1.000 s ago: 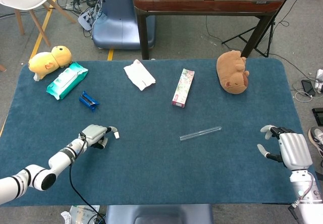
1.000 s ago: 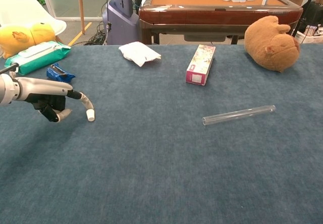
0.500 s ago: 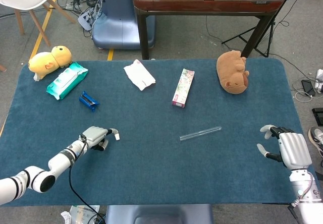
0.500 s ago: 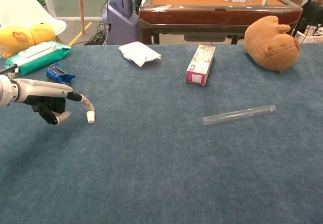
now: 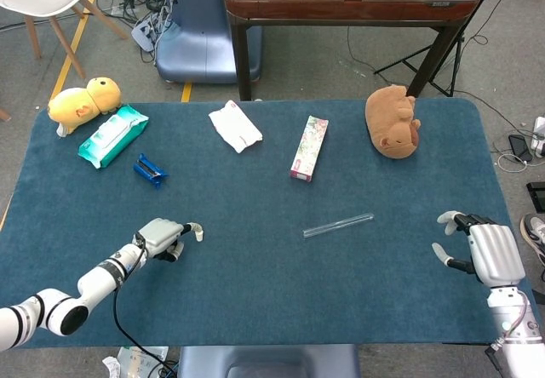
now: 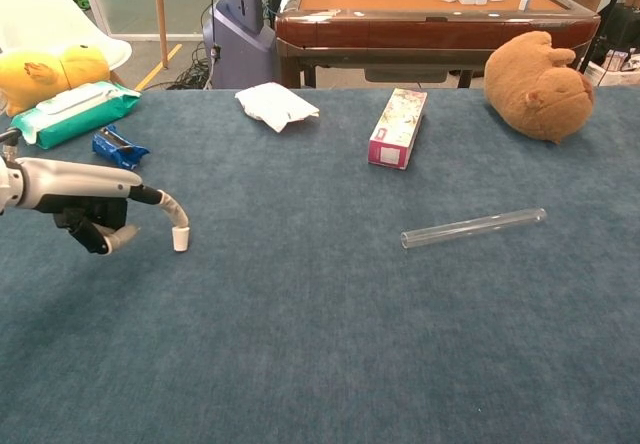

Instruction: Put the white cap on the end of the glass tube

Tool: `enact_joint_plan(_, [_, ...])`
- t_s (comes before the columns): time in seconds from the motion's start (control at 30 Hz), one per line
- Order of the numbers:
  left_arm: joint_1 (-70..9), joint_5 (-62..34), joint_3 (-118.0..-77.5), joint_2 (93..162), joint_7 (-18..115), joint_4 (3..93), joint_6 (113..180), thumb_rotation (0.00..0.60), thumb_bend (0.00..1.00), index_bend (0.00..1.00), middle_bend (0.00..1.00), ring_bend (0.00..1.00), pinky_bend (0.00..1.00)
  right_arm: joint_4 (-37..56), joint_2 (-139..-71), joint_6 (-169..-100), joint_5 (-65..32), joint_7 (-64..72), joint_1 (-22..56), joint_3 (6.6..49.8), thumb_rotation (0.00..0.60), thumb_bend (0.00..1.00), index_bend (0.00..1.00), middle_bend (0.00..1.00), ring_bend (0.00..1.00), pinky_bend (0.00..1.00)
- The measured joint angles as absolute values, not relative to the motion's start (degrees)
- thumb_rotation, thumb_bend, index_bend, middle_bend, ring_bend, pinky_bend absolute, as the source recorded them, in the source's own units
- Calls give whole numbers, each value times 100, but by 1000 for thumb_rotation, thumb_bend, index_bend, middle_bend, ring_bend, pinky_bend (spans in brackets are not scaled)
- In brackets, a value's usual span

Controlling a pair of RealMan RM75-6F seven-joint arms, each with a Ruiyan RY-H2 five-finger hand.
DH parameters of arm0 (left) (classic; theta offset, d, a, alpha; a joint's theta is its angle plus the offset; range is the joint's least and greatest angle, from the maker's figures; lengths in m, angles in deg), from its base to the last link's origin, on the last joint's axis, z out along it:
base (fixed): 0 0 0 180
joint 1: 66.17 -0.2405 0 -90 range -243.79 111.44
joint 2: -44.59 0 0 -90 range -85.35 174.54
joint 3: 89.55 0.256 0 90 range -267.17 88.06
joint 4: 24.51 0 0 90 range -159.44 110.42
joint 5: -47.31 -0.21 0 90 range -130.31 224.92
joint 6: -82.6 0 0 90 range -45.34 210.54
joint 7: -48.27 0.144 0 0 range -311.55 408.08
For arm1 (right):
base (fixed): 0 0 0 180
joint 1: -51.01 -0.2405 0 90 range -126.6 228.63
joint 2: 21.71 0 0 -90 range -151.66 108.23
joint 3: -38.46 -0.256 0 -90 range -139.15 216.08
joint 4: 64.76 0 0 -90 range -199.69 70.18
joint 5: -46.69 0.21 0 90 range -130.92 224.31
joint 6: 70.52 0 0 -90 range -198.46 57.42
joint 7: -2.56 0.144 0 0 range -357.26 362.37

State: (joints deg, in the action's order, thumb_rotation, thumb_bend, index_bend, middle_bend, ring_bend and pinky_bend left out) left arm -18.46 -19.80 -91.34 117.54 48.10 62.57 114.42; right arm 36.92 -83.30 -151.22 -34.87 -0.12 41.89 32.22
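Note:
The white cap [image 6: 180, 240] [image 5: 199, 235] stands upright at the tips of my left hand's [image 6: 92, 214] [image 5: 162, 237] outstretched fingers, low over the blue table at the front left. The hand's other fingers are curled in. The glass tube [image 5: 338, 225] [image 6: 473, 227] lies flat right of the table's middle, well away from the cap and untouched. My right hand [image 5: 479, 253] hovers at the table's right front edge, fingers apart and holding nothing. Only the head view shows it.
A patterned box [image 5: 309, 146] and a white packet [image 5: 235, 125] lie behind the tube. A brown plush [image 5: 392, 121] sits at the back right. A wipes pack [image 5: 112, 135], a blue clip [image 5: 150, 170] and a yellow plush [image 5: 83, 101] occupy the back left.
My left hand has drifted a little toward the table's front edge, and the cap has moved with it. The tube and the right hand have stayed put.

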Motion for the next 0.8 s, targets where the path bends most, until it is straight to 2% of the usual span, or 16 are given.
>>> enact_joint_plan(0.4, [-1969, -2050, -9100, 11610, 4948, 6564, 11827, 600, 659, 167, 1000, 1000, 1000, 3719, -8295, -15206, -3559, 22, 4244, 3245, 600, 254, 403, 532, 449, 477])
enact_joint_plan(0.5, [-2058, -2115, -9144, 11686, 4965, 6519, 12140, 600, 570, 192, 1000, 1000, 1000, 3730, -8288, -15216, -3576, 17, 4247, 3246, 600, 254, 402, 532, 449, 477])
enact_joint_plan(0.57, [-2146, -2194, -9180, 11796, 4987, 6431, 12455, 600, 459, 261, 1000, 1000, 1000, 3735, -8285, -15214, -3583, 14, 4247, 3249, 600, 254, 403, 532, 449, 477])
enact_joint_plan(0.67, [-2277, -2314, -9232, 12022, 5066, 6222, 12910, 600, 351, 333, 1000, 1000, 1000, 3741, -8286, -15213, -3589, 5, 4248, 3252, 600, 254, 403, 532, 449, 477])
enact_joint_plan(0.8, [-2378, -2391, -9280, 12330, 5292, 5921, 13181, 600, 297, 381, 1000, 1000, 1000, 3744, -8288, -15209, -3584, -1, 4254, 3258, 600, 254, 403, 532, 449, 477])
